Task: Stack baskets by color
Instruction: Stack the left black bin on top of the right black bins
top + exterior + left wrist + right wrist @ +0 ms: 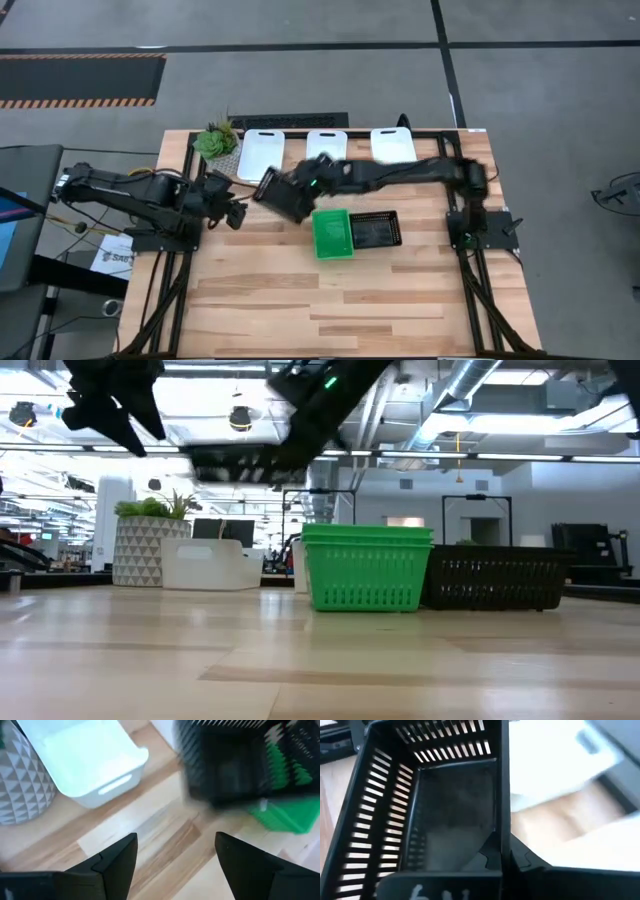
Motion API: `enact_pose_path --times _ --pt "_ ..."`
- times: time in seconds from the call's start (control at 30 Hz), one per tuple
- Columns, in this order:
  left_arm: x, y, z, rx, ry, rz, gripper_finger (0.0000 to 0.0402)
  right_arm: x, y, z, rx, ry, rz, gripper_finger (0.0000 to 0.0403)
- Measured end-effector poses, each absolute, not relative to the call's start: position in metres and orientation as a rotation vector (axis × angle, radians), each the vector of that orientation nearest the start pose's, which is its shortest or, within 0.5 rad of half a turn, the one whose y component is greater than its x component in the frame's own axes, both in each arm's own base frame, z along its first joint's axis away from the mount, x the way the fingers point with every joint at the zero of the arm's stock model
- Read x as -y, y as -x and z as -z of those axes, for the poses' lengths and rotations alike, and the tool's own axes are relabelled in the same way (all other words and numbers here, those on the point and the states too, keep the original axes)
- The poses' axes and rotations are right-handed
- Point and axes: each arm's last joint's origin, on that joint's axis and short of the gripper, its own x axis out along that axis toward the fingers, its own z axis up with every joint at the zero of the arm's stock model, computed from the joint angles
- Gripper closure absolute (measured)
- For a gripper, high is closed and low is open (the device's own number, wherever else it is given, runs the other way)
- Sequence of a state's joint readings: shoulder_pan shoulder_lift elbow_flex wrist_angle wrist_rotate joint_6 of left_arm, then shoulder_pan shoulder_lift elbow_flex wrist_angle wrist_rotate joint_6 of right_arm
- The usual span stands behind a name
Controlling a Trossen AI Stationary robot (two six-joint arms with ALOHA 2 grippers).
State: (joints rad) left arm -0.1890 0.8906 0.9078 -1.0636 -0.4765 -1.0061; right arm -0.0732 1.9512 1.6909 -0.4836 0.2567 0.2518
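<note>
My right gripper (303,188) reaches across the table's middle and is shut on a black mesh basket (280,197), which hangs in the air, also seen in the low view (240,462). A green basket (332,232) and a second black basket (378,229) stand side by side on the table. Three white baskets (262,155) (326,148) (393,145) stand in a row along the far edge. My left gripper (236,213) hovers open at the left, near the lifted basket, with nothing between its fingers (122,855). My right gripper pinches one wall of the black basket at its rim (505,827), with one finger inside (485,856) and one outside (532,862). It comes slanting down from the table's right. The basket is lifted clear of the table and tilted.
A small potted plant (215,140) in a patterned pot (140,548) stands at the far left corner beside the white baskets. Bare wood (330,310) covers the near half of the table.
</note>
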Motion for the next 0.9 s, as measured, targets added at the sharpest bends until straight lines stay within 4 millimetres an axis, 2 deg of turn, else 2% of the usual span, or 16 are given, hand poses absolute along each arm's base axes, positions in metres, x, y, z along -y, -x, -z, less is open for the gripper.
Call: enact_pose_path --times 0.13,0.23,0.3,0.47,0.63,0.77,0.9 --pt "0.013 -0.139 -0.296 -0.729 0.584 -0.706 0.0148 0.044 -0.39 -0.326 -0.783 -0.095 0.443 0.0398" --pt "0.013 -0.137 -0.296 -0.739 0.581 -0.709 0.0148 0.038 -0.352 -0.347 -0.898 -0.041 0.488 0.0398" --pt "0.013 -0.136 -0.296 -0.74 0.584 -0.707 0.0148 0.029 -0.33 -0.352 -0.966 -0.03 0.532 0.0393" --pt "0.013 -0.137 -0.297 -0.709 0.565 -0.726 0.0148 0.009 -0.281 -0.332 -1.128 -0.023 0.583 0.0395" --pt "0.013 -0.137 -0.297 -0.705 0.551 -0.731 0.0148 -0.004 -0.235 -0.307 -1.137 -0.062 0.588 0.0396" --pt "0.013 -0.137 -0.297 -0.706 0.549 -0.73 0.0148 -0.014 -0.219 -0.299 -1.022 -0.075 0.433 0.0389" --pt "0.013 -0.137 -0.297 -0.699 0.542 -0.737 0.0148 -0.014 -0.205 -0.284 -1.039 -0.08 0.381 0.0394"
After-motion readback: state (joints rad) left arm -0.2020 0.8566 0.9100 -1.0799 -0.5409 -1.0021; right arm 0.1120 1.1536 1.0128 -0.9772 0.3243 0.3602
